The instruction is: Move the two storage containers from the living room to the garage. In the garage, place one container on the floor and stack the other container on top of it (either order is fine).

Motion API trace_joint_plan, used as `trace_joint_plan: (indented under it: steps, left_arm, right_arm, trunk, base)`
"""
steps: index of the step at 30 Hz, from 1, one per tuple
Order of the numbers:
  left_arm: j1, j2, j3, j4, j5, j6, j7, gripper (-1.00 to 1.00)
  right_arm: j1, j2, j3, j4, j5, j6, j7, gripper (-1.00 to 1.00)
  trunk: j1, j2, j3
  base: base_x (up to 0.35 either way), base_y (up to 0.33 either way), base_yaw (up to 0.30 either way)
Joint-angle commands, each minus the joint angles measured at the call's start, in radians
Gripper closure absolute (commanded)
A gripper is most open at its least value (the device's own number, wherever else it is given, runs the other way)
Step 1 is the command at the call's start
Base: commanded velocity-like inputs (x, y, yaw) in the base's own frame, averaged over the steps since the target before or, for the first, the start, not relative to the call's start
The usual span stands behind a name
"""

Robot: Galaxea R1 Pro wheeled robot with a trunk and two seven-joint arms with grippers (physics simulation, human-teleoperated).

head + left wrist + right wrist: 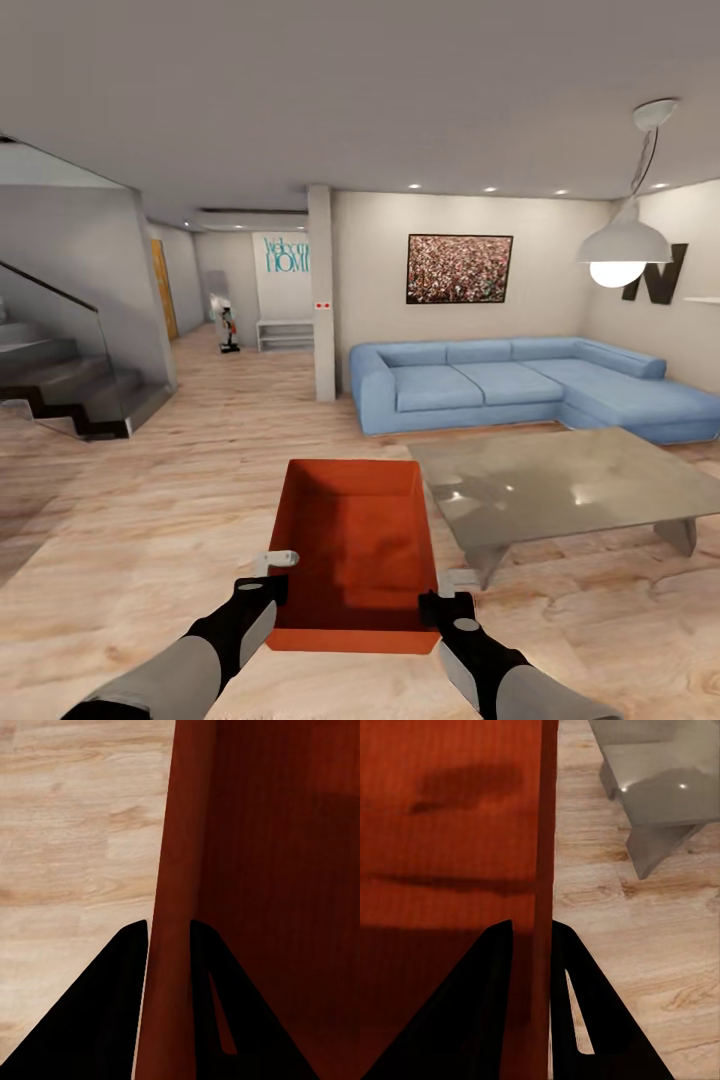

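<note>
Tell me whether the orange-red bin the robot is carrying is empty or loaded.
Empty. The head view looks into the storage container and shows a bare floor and walls; both wrist views show bare inner faces too.

A white wall panel [283, 262] at the far end of the hallway carried teal lettering in 2 lines: a script "Welcome" above block capitals "HOME", with the pillar [321, 290] cutting off the right edge. On the right wall beside the hanging lamp [624, 248], a large dark letter "N" [660, 274] stood alone, partly covered by the lamp. No other text was readable.
</note>
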Motion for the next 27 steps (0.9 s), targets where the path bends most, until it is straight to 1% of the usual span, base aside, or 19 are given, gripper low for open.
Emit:
trace_joint_plan:
  steps: [1,27]
  left_arm:
    - [0.000,0.003,0.004,0.000,-0.001,0.008,0.035,1.00]
    - [0.000,0.003,0.004,-0.001,0.000,0.008,0.035,1.00]
  right_arm:
    - [-0.001,0.000,-0.015,-0.004,0.006,0.000,0.000,1.00]
    - [-0.001,0.000,-0.015,-0.004,0.006,0.001,0.001,1.00]
  trunk:
    - [0.000,-0.001,0.000]
    - [0.000,-0.001,0.000]
  base:
    - [0.000,0.000,0.300]
    - [0.000,0.000,0.300]
